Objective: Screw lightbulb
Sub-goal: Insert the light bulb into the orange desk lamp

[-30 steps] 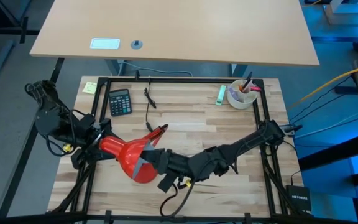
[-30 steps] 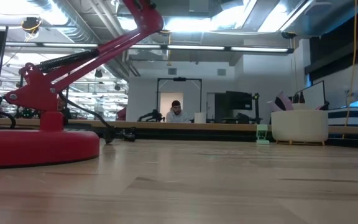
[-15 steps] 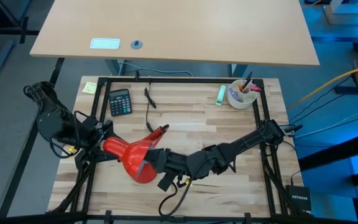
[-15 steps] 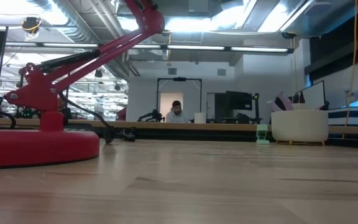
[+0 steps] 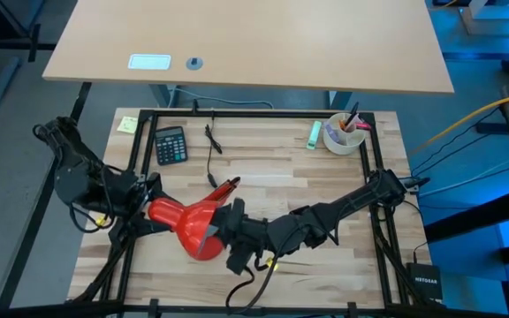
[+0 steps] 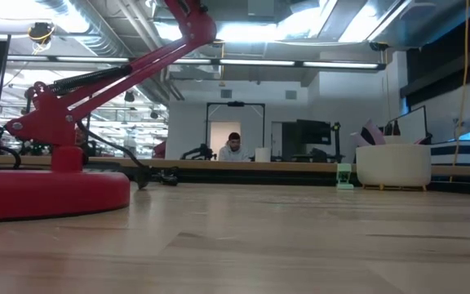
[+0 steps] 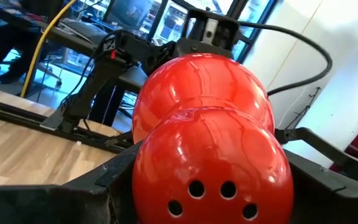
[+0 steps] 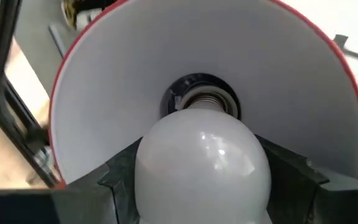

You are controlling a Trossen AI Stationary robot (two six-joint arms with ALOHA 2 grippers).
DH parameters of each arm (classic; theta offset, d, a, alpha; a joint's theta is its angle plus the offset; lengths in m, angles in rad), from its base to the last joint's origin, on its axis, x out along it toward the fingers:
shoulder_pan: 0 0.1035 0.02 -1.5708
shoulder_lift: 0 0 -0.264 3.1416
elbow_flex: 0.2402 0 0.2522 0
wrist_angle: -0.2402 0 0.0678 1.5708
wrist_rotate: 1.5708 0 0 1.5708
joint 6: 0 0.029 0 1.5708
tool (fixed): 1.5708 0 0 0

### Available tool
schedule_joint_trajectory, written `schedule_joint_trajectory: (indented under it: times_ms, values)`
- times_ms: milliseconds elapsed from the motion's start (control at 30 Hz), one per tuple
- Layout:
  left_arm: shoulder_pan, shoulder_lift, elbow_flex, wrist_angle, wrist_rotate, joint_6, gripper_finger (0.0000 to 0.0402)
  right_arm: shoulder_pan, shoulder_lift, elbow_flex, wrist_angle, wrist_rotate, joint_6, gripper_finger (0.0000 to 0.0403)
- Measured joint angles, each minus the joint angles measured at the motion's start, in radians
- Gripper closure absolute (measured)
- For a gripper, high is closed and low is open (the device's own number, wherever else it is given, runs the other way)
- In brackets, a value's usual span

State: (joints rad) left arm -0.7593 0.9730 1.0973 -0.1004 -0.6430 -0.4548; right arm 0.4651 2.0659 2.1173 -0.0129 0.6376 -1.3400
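Note:
The red desk lamp's shade (image 5: 188, 225) hangs above the table's near left part, between my two grippers. My left gripper (image 5: 148, 210) is shut on the shade's rear dome (image 7: 210, 143). My right gripper (image 5: 222, 228) stands at the shade's mouth, shut on the white lightbulb (image 8: 204, 168). The bulb's silvery screw base (image 8: 205, 99) sits in the socket, deep in the shade's white inside (image 8: 278, 74). The lamp's round red base (image 6: 39, 192) rests on the table, and its jointed arm (image 6: 121, 69) rises from it. My left gripper pinches the rear dome of the shade (image 7: 166, 186), the end with the vent holes, one finger (image 7: 104, 183) on each side. The fingers come level from the table's left. The shade is held clear of the table, its mouth turned toward the right arm. My right gripper pinches the bulb's rounded glass (image 8: 166, 180) between its two fingers (image 8: 291, 174), coming level from the table's right into the shade's mouth. The fingers lie along the bulb's axis. The bulb points away from them, its screw base in the socket.
At the table's far side lie a black calculator (image 5: 170, 144), a yellow note (image 5: 127, 124), a black cable (image 5: 212, 141), a green object (image 5: 313, 132) and a white cup with pens (image 5: 343, 134). A black frame (image 5: 254, 112) borders the table. A person (image 6: 233, 147) sits far behind.
My right gripper has rolled about its own pointing line with the bulb in its hold, staying in place at the shade's mouth. My left arm has shifted a little toward the right arm, keeping the shade's rear dome in its fingers.

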Motion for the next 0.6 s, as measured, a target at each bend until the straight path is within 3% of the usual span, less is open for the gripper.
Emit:
schedule_joint_trajectory:
  times_ms: [600]
  values:
    - [0.005, 0.022, 0.000, 0.041, 0.005, 0.153, 0.0137, -0.008, 0.004, 0.000, 0.013, -0.114, 0.763, 0.0152]
